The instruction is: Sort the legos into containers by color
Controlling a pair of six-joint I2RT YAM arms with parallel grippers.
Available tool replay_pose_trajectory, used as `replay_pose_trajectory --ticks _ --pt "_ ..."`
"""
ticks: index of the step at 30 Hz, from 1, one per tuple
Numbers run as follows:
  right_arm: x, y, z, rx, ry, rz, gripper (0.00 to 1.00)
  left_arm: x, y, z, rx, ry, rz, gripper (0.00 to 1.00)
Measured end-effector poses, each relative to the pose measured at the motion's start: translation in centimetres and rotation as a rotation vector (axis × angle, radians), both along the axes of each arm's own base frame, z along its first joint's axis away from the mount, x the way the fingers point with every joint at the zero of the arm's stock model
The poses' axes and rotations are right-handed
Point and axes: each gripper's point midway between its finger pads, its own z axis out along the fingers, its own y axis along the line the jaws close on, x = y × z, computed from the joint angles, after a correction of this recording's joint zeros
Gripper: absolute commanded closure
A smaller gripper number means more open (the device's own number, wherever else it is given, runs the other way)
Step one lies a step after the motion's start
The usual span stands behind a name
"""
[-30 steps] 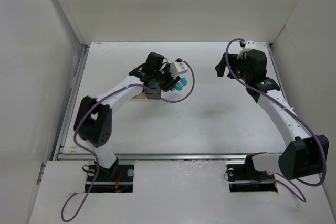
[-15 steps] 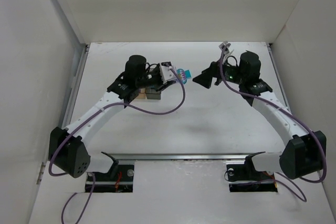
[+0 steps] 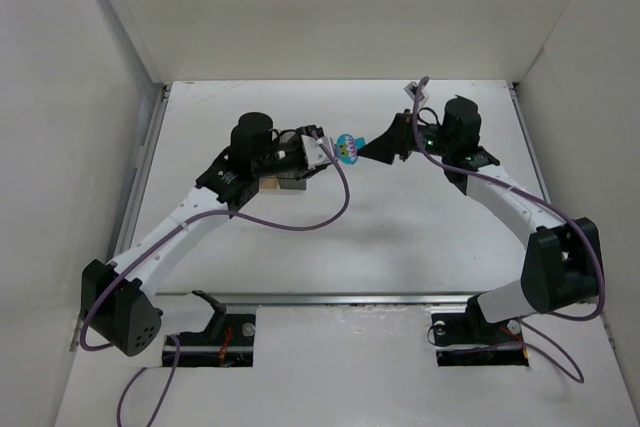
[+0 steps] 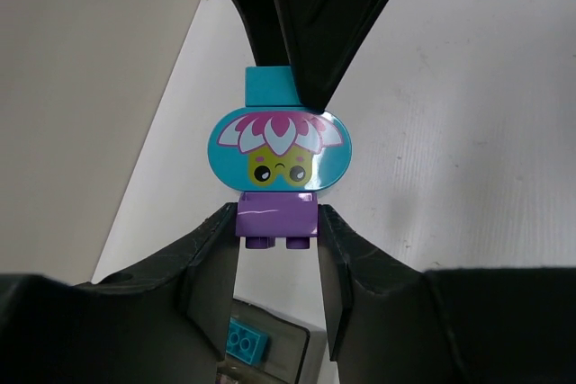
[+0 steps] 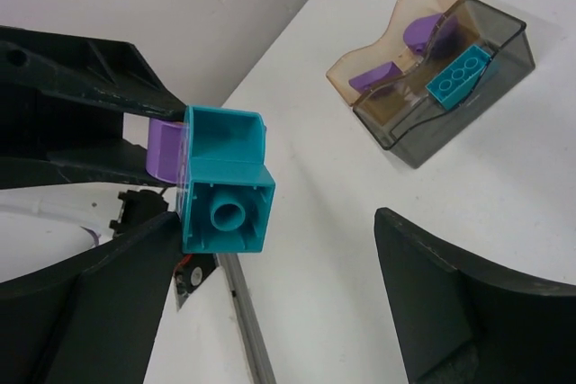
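Above the white table (image 3: 400,237), our left gripper (image 4: 276,227) pinches the purple brick (image 4: 275,215); our right gripper (image 5: 270,249), wide, must centre the teal brick (image 5: 225,195) before closing.

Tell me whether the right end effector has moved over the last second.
Yes. In the top view the right end effector has shifted left, away from the right wall, up to the lego piece near the boxes.
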Motion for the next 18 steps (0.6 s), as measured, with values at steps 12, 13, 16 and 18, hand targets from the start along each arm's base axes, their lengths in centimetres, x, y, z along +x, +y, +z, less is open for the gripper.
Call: replay_pose_trajectory --ticks 12,13,16,18 --pt "-0.3 1.1 1.2 0.098 -0.014 0.113 0.44 -0.4 -0.5 -0.2 -0.002 -0.002 -0.016 1.00" --pt "-0.4 1.2 1.1 0.102 -0.005 0.126 0.52 -0.4 -0.4 -0.3 0.000 0.000 -0.012 1.00" --pt "-0.5 1.4 0.8 0.111 0.020 0.145 0.65 -0.3 -0.3 -0.7 0.009 0.008 -0.001 1.00" --pt "-0.6 1.4 0.7 0.114 0.032 0.153 0.80 -0.2 -0.3 -0.7 0.010 0.008 0.004 1.00"
